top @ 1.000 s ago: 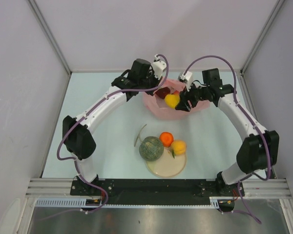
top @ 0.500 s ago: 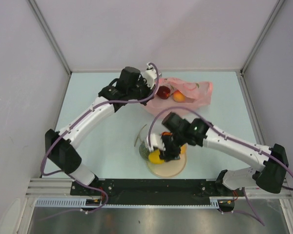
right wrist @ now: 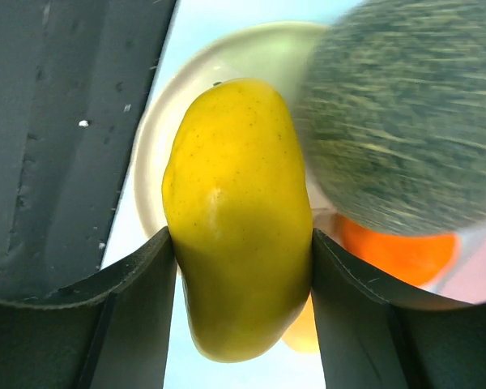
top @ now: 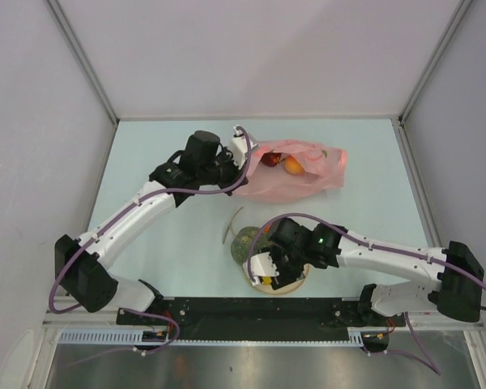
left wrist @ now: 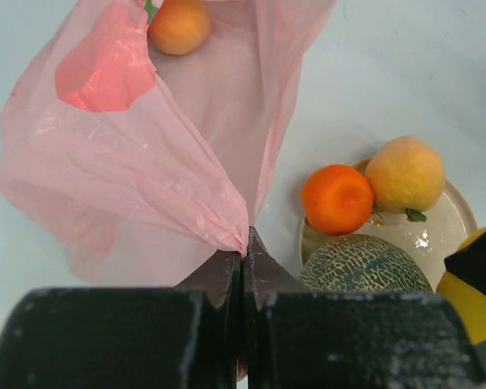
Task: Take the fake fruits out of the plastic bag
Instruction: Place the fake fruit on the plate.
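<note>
My right gripper is shut on the yellow oblong fruit, low over the cream plate. The netted melon sits at the plate's far left edge. An orange and a yellow-orange round fruit rest on the plate. My left gripper is shut on a gathered edge of the pink plastic bag and holds it up. Inside the bag lie a peach and a dark red fruit.
A thin curved stem lies on the table left of the melon. Grey walls close in the table on the left, back and right. The right arm's forearm stretches low across the near right.
The right arm has carried the yellow fruit from the bag down to the plate near the front. The left gripper has drawn the bag's edge a little leftward and nearer.
</note>
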Controlling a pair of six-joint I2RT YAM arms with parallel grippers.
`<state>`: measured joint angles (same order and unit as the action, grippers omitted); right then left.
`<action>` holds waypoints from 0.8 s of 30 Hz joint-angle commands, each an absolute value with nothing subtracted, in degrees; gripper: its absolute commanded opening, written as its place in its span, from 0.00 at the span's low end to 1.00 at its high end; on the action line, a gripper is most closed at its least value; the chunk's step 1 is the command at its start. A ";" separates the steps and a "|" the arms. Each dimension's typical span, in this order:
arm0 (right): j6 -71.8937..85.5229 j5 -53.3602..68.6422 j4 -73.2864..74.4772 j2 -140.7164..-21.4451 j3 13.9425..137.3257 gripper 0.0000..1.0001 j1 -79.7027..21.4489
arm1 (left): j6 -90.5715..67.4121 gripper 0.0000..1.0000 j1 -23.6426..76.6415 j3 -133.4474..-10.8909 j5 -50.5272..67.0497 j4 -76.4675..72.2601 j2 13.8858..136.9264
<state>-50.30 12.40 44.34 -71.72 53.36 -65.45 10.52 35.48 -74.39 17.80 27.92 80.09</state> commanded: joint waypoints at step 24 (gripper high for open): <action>-48.08 10.11 30.32 -66.27 40.52 1.00 -69.43 | 8.88 0.00 35.33 -71.63 23.29 25.84 75.67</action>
